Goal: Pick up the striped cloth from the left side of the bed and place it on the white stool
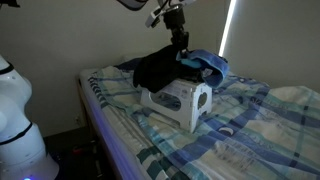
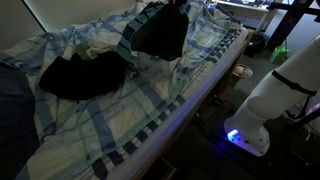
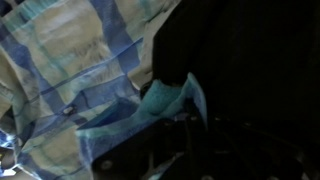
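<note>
Bedroom in a home. A large bed (image 1: 250, 125) (image 2: 100, 120) wearing a rumpled blue-and-white plaid sheet is filling both exterior views; a black garment (image 2: 80, 75) is lying loose on it, and a small white stool (image 1: 182, 100) is sitting on the bedding.

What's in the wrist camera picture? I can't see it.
A big dark cloth fills the right side. On the left is the blue-and-white plaid bedsheet, with a fold of light blue fabric in the middle. The picture is blurry.
</note>
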Available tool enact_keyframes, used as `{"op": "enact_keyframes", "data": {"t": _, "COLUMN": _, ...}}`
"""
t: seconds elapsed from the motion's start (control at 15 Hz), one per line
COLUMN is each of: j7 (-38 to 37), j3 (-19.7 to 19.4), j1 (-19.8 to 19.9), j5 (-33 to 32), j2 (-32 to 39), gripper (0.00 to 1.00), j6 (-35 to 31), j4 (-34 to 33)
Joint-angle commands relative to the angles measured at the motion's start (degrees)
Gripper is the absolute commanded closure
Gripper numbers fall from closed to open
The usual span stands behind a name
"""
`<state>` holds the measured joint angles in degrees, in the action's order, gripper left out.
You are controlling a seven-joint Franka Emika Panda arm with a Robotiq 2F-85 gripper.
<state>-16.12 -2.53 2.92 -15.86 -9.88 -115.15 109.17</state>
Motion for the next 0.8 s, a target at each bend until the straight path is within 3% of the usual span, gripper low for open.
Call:
{"op": "enact_keyframes", "data": {"t": 0.0, "j7": 0.04, "j3": 2.28, "j1": -1.53, "j5": 3.62, "j2": -2.07, "gripper": 0.95, "j6": -2.06, "j4": 7.80}}
{"op": "enact_keyframes", "data": {"t": 0.13, "j7": 0.14, "j3": 3.11, "j1": -2.06, "j5": 4.60, "j2": -1.90, "gripper": 0.95, "j6": -2.08, "j4": 9.34}}
{"op": "enact_keyframes", "data": {"t": 0.2, "j7": 0.02, "j3": 3.36, "j1": -2.17, "j5": 4.70, "j2": -1.95, "gripper": 0.89, "j6": -1.96, "j4": 9.62}}
{"op": "enact_keyframes", "data": {"t": 0.27, "j7": -0.02, "j3": 3.44, "j1": -2.17, "j5": 4.70, "j2": -2.02, "gripper": 0.68, "j6": -1.79, "j4": 9.60}}
{"op": "enact_keyframes", "data": {"t": 0.73, "j7": -0.25, "j3": 4.65, "j1": -2.78, "j5": 4.42, "j2": -3.01, "gripper": 0.22, "j6": -0.79, "j4": 7.77}}
